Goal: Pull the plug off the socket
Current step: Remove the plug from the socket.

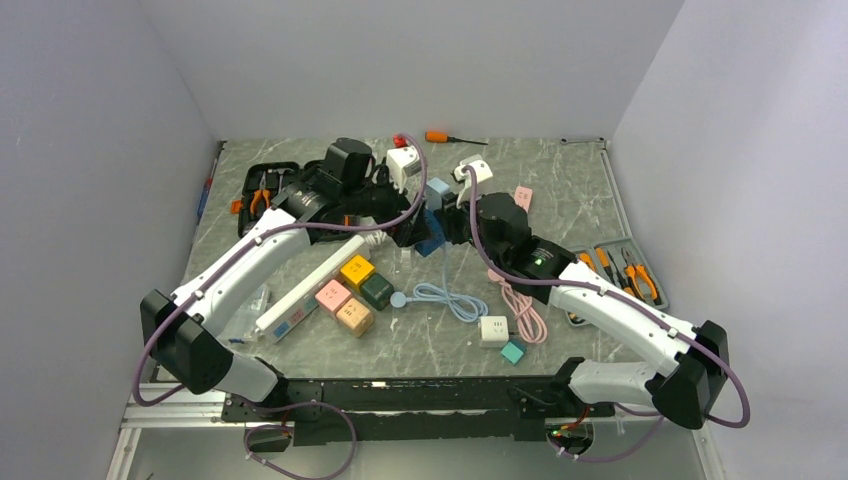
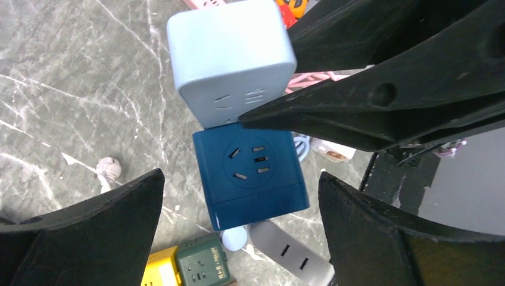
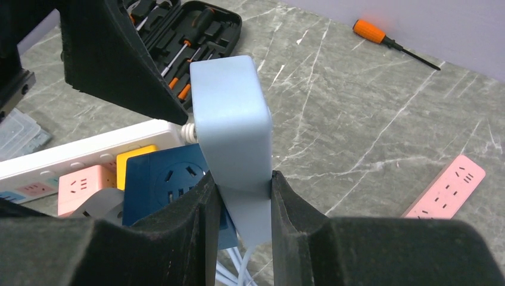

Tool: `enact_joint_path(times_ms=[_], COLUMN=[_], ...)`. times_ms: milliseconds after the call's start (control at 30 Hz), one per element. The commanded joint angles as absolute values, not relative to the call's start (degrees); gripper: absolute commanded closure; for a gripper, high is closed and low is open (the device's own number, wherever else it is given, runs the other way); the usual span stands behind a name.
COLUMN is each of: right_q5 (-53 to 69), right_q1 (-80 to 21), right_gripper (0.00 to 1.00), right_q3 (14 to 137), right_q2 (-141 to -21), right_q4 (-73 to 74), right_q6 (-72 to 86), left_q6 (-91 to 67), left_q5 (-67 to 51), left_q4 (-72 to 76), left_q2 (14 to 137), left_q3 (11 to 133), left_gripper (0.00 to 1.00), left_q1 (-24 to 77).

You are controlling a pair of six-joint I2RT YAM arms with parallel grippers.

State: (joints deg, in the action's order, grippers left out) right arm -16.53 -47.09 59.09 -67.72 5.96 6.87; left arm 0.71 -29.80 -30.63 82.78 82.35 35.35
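A light blue socket cube [image 3: 232,125] with a pale cable is joined to a dark blue plug cube [image 3: 161,179]. My right gripper [image 3: 244,190] is shut on the lower part of the light blue cube and holds it above the table. In the left wrist view the light blue cube [image 2: 229,59] sits above the dark blue cube [image 2: 250,173]. My left gripper [image 2: 241,220] is open, with its fingers wide on either side of the dark blue cube and not touching it. In the top view both grippers meet at mid-table, left [image 1: 400,232] and right [image 1: 440,215].
A white power strip [image 1: 310,285] and yellow, pink and green cubes [image 1: 377,290] lie left of centre. A black tool case [image 1: 262,190] is at the back left, an orange screwdriver [image 1: 440,137] at the back, a tool tray [image 1: 615,270] on the right. A white cube [image 1: 494,329] and pink cable [image 1: 525,310] lie near.
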Motion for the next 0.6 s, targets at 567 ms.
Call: enact_joint_path(times_ms=[567], right_q5=[-24.01], right_q1=[-52.73], right_gripper=[1.00], right_q3=[64.13], right_q2=[-65.64], right_q4=[-3.89], right_q6=[7.09], left_q6=[0.38], left_q5=[-32.57], left_q4=[-27.37], left_q2=[82.67], left_q3=[77.30], left_gripper=[0.01], left_q1=[36.83])
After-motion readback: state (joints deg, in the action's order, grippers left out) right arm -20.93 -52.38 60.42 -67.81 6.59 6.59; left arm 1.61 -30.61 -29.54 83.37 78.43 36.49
